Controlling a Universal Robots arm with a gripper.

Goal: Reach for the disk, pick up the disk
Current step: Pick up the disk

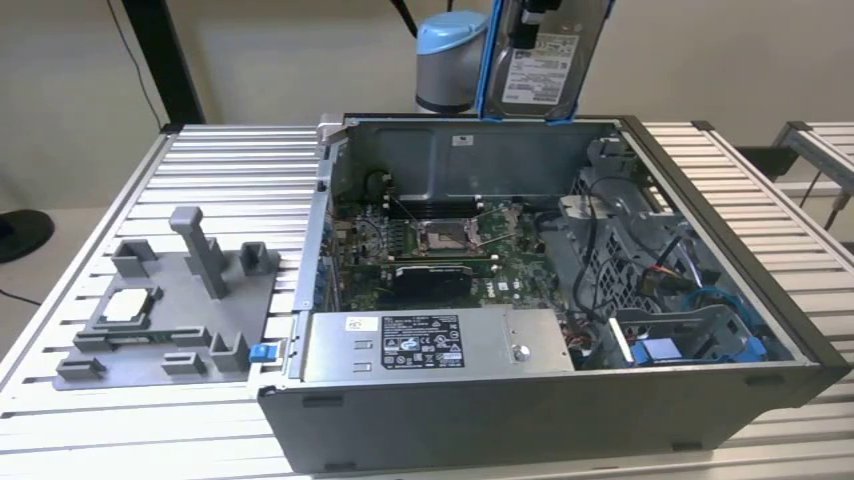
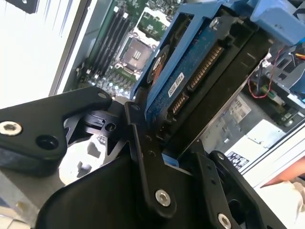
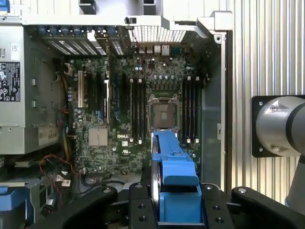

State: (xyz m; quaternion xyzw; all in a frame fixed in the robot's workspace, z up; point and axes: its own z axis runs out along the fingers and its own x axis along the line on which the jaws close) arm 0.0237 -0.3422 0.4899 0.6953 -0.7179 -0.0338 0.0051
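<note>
The pick-up looks done: the gripper is clamped on the disk, held upright and clear above the open computer case below it, so what remains is a steady hold.

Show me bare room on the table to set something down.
Bare slats lie on the table beyond the grey fixture plate, beside the computer case. Inside the case is crowded. The gripper holds the disk above it.
</note>
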